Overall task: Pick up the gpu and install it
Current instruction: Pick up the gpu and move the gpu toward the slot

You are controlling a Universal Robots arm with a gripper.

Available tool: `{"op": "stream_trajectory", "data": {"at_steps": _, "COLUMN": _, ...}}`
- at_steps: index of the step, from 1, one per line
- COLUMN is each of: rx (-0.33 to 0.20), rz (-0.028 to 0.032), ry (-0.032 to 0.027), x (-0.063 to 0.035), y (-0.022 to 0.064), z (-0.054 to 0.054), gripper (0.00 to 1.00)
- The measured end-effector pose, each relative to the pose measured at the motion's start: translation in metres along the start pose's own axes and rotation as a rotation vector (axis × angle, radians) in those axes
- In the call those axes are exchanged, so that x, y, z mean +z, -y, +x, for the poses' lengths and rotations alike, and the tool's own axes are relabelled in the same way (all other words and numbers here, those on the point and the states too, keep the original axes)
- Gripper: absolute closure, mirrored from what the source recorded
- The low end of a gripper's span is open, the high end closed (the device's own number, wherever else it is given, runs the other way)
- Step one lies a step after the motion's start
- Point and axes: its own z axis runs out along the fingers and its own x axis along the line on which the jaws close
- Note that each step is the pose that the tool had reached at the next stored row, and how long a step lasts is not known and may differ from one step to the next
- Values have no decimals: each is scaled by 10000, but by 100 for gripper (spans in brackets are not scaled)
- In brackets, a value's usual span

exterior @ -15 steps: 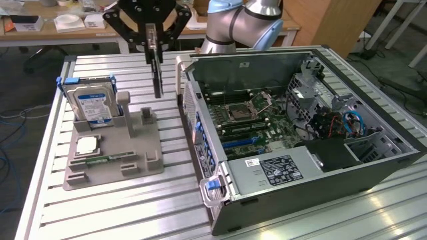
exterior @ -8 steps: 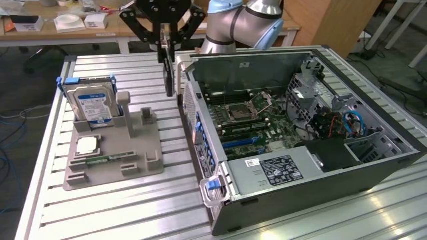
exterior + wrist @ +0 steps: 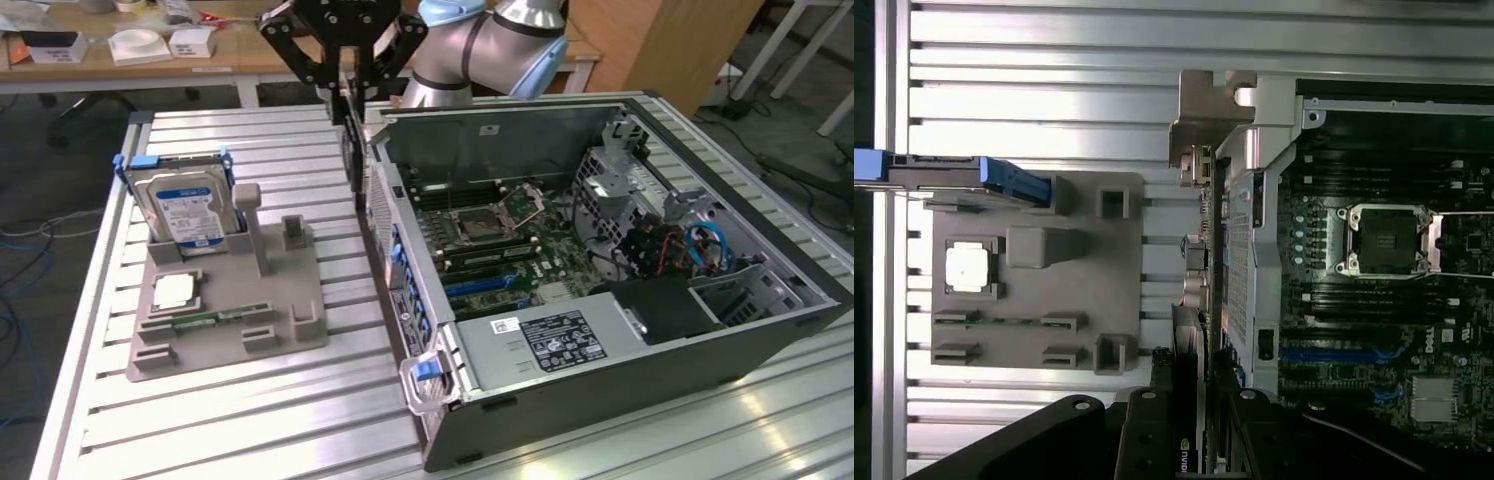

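My gripper is shut on the gpu, a thin dark card that hangs edge-down from the fingers. It hovers above the table, just outside the open computer case, by the case wall on the exterior view's left. In the wrist view the gpu appears edge-on, running from my gripper out to its silver bracket. The card sits between the grey holder and the case wall. The motherboard with its empty CPU socket lies exposed inside the case.
A grey parts holder stands on the slatted aluminium table. It carries an upright hard drive, a CPU chip and a memory stick. A workbench with small boxes lies behind.
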Motion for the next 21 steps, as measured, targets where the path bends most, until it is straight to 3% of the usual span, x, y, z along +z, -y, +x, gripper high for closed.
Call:
{"op": "stream_trajectory", "data": {"at_steps": 6, "rx": -80, "rz": -12, "ry": -46, "x": -1, "y": 1, "z": -211, "gripper": 74}}
{"op": "stream_trajectory", "data": {"at_steps": 21, "rx": -72, "rz": -14, "ry": -209, "x": -7, "y": 4, "z": -895, "gripper": 74}}
